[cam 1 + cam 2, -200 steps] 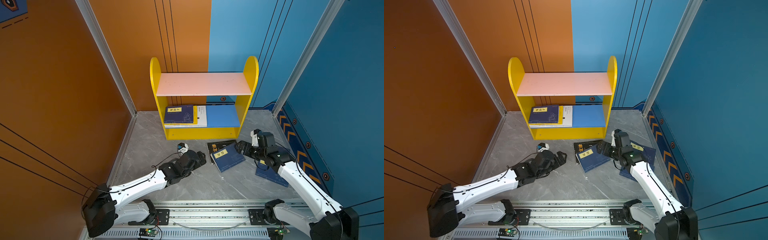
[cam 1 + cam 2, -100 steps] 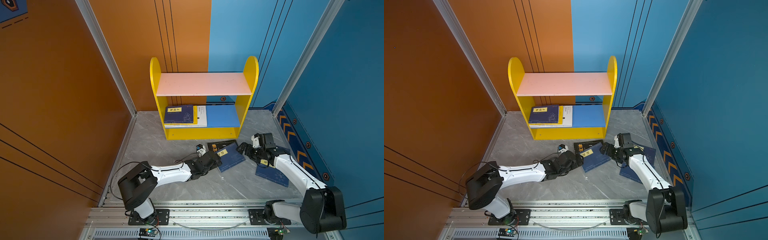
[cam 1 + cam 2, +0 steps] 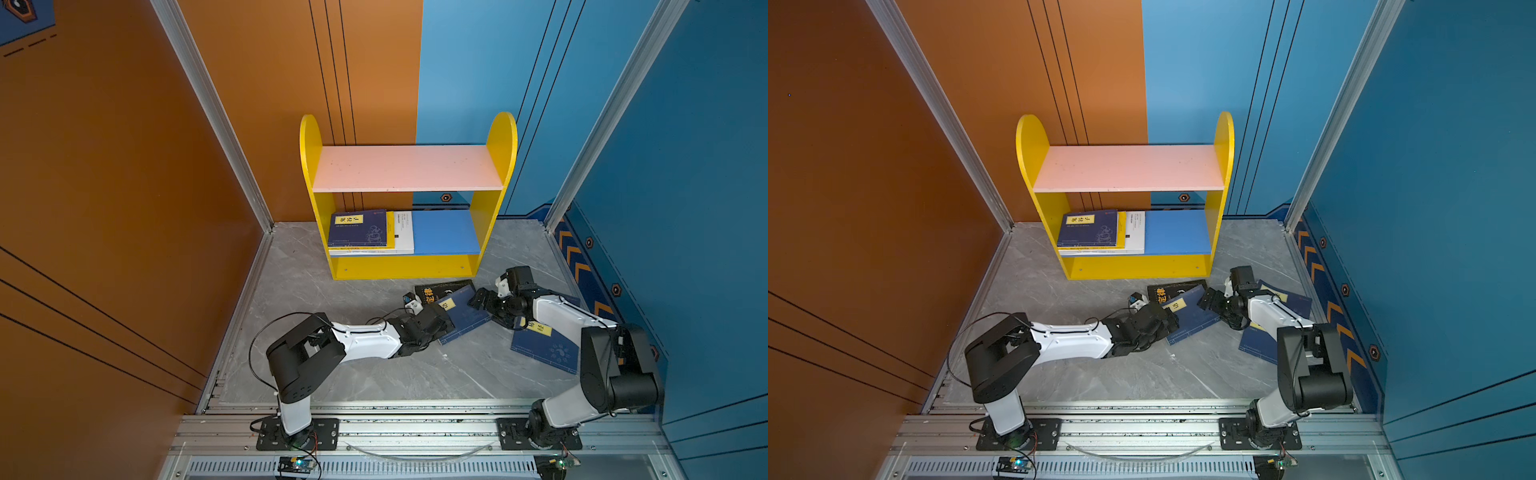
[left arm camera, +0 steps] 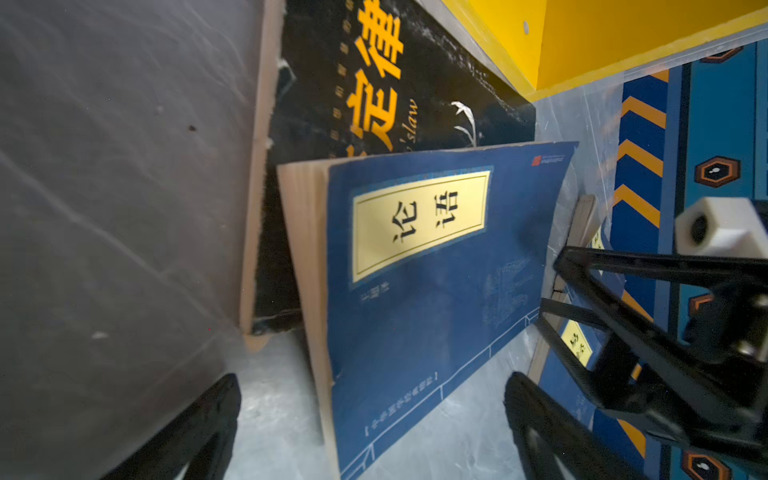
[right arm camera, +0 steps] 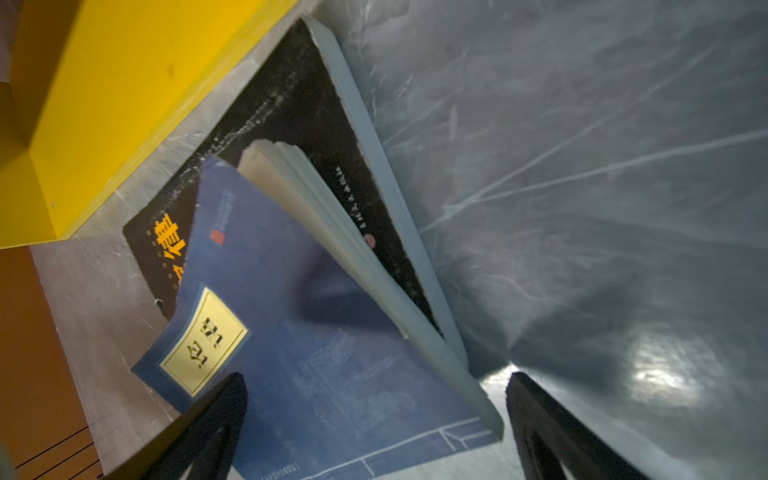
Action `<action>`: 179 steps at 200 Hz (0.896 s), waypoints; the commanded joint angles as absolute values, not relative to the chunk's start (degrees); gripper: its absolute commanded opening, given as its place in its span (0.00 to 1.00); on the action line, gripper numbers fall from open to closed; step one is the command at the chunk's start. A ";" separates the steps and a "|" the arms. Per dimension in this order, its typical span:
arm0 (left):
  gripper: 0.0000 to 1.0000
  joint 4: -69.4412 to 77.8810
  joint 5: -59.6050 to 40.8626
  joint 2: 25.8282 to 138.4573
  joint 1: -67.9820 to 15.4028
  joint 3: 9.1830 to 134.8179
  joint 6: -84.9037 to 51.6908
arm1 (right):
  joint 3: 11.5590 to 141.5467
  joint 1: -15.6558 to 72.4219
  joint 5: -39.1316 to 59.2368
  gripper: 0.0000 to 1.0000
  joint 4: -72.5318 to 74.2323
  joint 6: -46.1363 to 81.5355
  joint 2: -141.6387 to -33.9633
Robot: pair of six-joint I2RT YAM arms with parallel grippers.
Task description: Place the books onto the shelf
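The yellow shelf [image 3: 407,168] [image 3: 1129,168] holds a navy book [image 3: 359,228] stacked on a yellow one and a white one [image 3: 404,232] on its blue lower board. In front of it on the floor lies a black book with orange characters [image 3: 432,291] [image 4: 374,83] [image 5: 299,116]. A navy book with a yellow label [image 3: 465,318] [image 4: 415,291] [image 5: 291,311] rests partly on it. My left gripper [image 3: 444,322] [image 4: 372,380] is open around this book's near-left corner. My right gripper [image 3: 482,303] [image 5: 374,378] is open at its right edge. Another navy book [image 3: 544,347] lies under the right arm.
Orange wall panels [image 3: 124,187] close the left side and blue ones [image 3: 685,208] the right. The grey marble floor [image 3: 374,374] runs to the metal rail [image 3: 415,424] that carries both arm bases. The shelf's yellow base strip [image 4: 623,33] [image 5: 104,104] stands just behind the floor books.
The left arm has stretched right along the floor until its gripper reached the navy book. The right gripper has dropped lower and closer to the same book. Both stay open.
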State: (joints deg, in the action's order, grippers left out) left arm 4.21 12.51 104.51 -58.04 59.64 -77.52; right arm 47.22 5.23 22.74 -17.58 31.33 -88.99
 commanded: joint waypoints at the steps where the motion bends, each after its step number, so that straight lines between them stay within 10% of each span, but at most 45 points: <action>1: 0.99 3.97 10.57 105.77 -58.45 61.39 -78.42 | 49.54 4.92 21.98 0.98 -15.47 31.52 -90.79; 134: 0.87 15.07 5.84 107.83 -57.62 61.61 -77.52 | 48.58 8.61 25.29 0.79 -16.15 32.52 -93.20; 179: 0.66 15.70 5.87 105.35 -58.18 61.87 -73.61 | 48.25 8.57 26.49 0.78 -17.25 32.47 -91.06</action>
State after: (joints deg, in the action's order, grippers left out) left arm 9.76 8.32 108.09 -57.45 60.45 -76.62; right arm 48.73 7.14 22.15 -15.86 31.73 -92.62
